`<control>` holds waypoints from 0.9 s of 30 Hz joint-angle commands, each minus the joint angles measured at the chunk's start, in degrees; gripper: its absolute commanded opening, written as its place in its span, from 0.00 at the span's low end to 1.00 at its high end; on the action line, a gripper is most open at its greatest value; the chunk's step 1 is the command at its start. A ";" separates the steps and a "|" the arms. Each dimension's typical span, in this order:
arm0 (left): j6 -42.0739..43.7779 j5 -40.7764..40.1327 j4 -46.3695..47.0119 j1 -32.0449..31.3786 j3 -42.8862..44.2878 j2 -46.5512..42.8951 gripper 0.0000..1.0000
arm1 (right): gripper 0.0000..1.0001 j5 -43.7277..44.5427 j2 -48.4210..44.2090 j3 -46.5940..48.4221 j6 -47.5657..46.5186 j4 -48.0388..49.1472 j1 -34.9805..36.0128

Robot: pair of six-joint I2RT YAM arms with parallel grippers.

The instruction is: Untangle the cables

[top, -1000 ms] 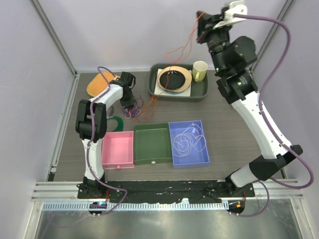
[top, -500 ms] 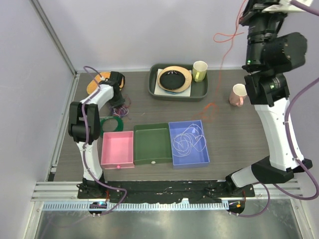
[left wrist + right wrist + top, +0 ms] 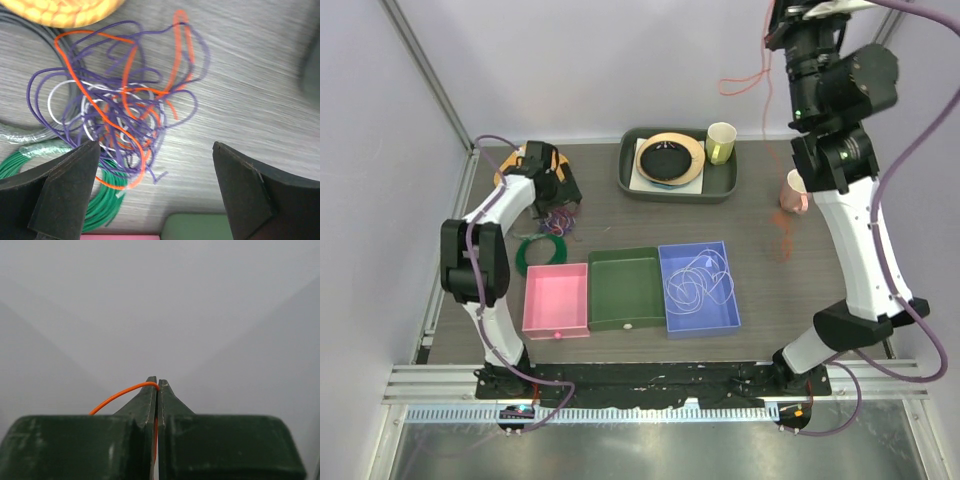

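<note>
A tangle of purple, orange and white cables lies on the table at the back left. My left gripper hovers just over it, jaws wide open with nothing between them. High at the back right, my right gripper is shut on a single orange cable. That orange cable loops off the gripper and hangs down to the table beside the pink cup. A white cable lies coiled in the blue bin.
A green coiled ring lies next to the tangle. Pink, green and blue bins sit in a row at the front. A tray with a plate, a yellow cup, a pink cup and a woven mat stand at the back.
My left gripper has opened and let go of the tangle. The right arm has pulled the orange cable free of the tangle and carried it to the right, its tail now by the pink cup.
</note>
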 commanded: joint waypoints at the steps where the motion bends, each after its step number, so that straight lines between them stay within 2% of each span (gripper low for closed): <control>1: 4.20 8.27 7.45 -1.91 -2.02 -9.92 1.00 | 0.01 -5.88 3.46 4.42 4.79 -2.86 0.08; 8: 15.36 13.80 16.05 -9.38 -8.07 -18.80 1.00 | 0.01 -10.98 8.47 9.26 14.89 -1.20 1.57; 13: 17.57 26.80 24.23 -11.85 -12.56 -18.90 1.00 | 0.01 -5.37 11.98 10.05 14.04 4.78 7.27; 18: 18.18 30.59 25.39 -15.61 -8.62 -13.63 1.00 | 0.01 3.16 16.55 14.43 9.11 7.94 14.39; 22: 20.20 27.79 23.80 -17.74 -4.93 -6.88 1.00 | 0.01 6.15 19.37 16.47 11.21 9.26 15.02; 27: 23.46 22.86 14.16 -17.83 5.79 1.74 1.00 | 0.01 5.89 20.07 16.56 14.01 10.58 15.10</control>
